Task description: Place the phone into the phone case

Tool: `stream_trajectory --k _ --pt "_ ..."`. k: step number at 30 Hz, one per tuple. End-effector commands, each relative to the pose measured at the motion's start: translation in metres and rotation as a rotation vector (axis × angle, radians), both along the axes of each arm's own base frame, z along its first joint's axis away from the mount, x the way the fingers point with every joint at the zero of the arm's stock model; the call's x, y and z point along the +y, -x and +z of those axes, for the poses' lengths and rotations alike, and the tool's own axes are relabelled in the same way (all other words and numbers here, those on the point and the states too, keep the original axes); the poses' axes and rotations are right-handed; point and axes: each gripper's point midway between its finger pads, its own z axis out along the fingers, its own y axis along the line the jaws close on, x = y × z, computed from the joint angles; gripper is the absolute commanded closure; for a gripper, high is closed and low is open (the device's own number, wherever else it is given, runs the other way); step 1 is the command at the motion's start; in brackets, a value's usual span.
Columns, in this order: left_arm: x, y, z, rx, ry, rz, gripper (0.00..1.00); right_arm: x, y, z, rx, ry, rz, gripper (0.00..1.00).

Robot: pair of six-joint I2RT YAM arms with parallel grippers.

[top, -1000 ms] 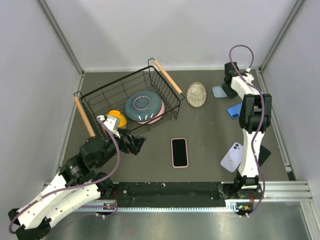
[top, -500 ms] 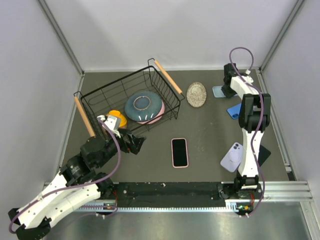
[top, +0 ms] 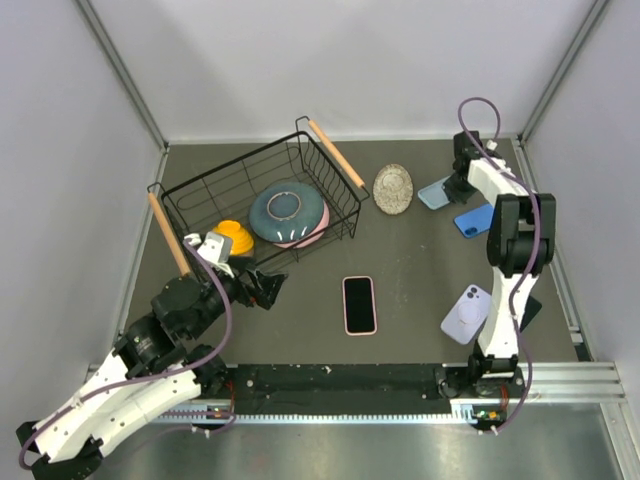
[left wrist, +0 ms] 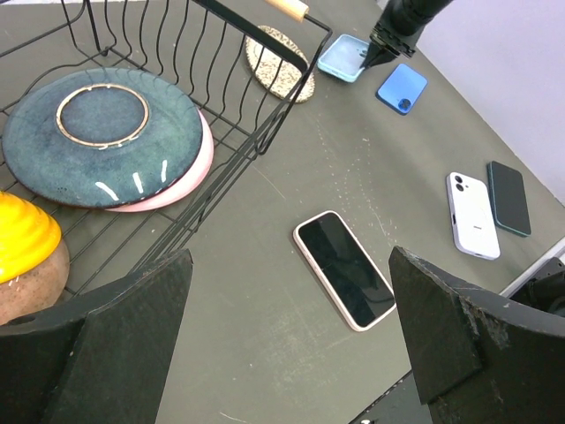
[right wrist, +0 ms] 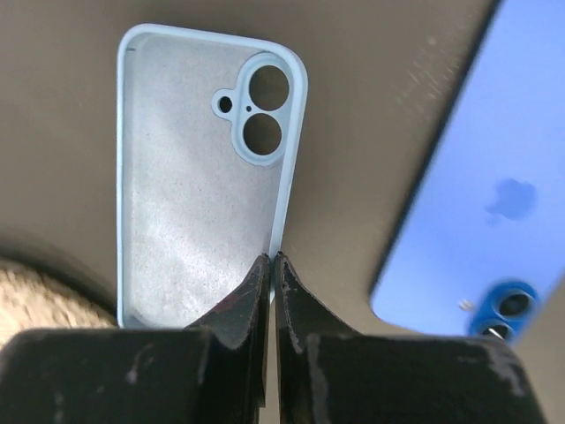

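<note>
r gripper (right wrist: 272,258): upper right of top view; jaws pinched tight on one long-side rim of phone case, only the thin wall between the tips.
phone case (right wrist: 199,177): lt-blue shell, hollow side up, cam cut-outs toward top of wrist frame. Far right of table (top: 420,270), near speckled disc (top: 393,188). Flat or tipped up on one edge: cannot tell.
reason for edge grip: prob. the only purchase on a shallow shell lying open; leaves cavity free for a phone.
blue phone (right wrist: 468,238): back up, lens at lower right of wrist frame, just beside case, not touching. Likeliest match by colour and nearness; a judgement only.
l gripper (top: 262,286): lower left of top view, jaws spread wide, nothing between. Hovers by near corner of wire basket (top: 200,190), cam aimed at pink-edged phone (left wrist: 344,281); prob. on standby.
pink-edged phone: screen up, bottom centre of top view, well apart from case.
white phone (left wrist: 473,227), dark phone (left wrist: 509,198): side by side, lower right, close to r arm base.
basket contents: blue plate (left wrist: 101,137) over a pink one; yellow item at left edge of l wrist frame.
in the way: disc close on case's left, blue phone close on its right; little room to swing. Spare phones: mix-up risk. Path case to blue phone short, unblocked.
</note>
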Motion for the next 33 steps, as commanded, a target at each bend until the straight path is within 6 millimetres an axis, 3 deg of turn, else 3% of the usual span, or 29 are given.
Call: stream_trajectory --k 1,6,7,8,9,10,11,14,15,16,18,22,27,30,33 --pt "0.001 0.0 0.014 -0.051 0.038 -0.001 0.01 0.001 0.009 0.082 -0.171 0.038 0.15 1.0" --pt "0.0 0.003 0.017 -0.059 0.051 -0.016 0.01 0.014 0.05 0.085 -0.148 0.047 0.373 1.0" --pt "0.0 0.003 0.017 -0.059 0.052 -0.019 0.01 0.015 0.071 0.065 -0.097 0.051 0.413 1.0" --pt "-0.001 0.004 0.018 -0.061 0.057 -0.024 0.01 0.018 0.078 0.076 -0.135 0.063 0.464 1.0" --pt "-0.001 0.005 0.019 -0.062 0.061 -0.028 0.01 0.024 0.088 0.073 -0.135 0.056 0.553 1.0" --pt "-0.002 0.005 0.018 -0.062 0.061 -0.033 0.01 0.027 0.107 0.057 -0.097 0.043 0.587 1.0" --pt "-0.003 0.007 0.018 -0.061 0.062 -0.045 0.01 0.033 0.118 0.069 -0.134 0.031 0.62 1.0" --pt "-0.005 0.008 0.019 -0.062 0.067 -0.055 0.01 0.05 0.159 0.053 -0.11 -0.018 0.698 1.0" --pt "-0.005 0.009 0.02 -0.066 0.072 -0.059 0.01 0.053 0.168 0.063 -0.143 -0.004 0.716 1.0" --pt "-0.005 0.008 0.02 -0.065 0.071 -0.059 0.01 0.056 0.185 0.051 -0.11 -0.006 0.727 1.0" --pt "-0.007 0.009 0.018 -0.061 0.069 -0.068 0.01 0.069 0.202 0.052 -0.117 -0.004 0.777 1.0" --pt "-0.011 0.011 0.019 -0.064 0.077 -0.092 0.01 0.086 0.242 0.027 -0.058 -0.059 0.835 0.96" --pt "-0.013 0.01 0.018 -0.063 0.069 -0.097 0.01 0.1 0.272 0.016 -0.049 -0.067 0.873 0.95" --pt "-0.011 0.01 0.019 -0.064 0.074 -0.089 0.01 0.107 0.271 0.021 -0.071 -0.056 0.891 0.93" --pt "-0.011 0.009 0.018 -0.064 0.072 -0.082 0.01 0.109 0.275 0.012 -0.026 -0.069 0.896 0.93"
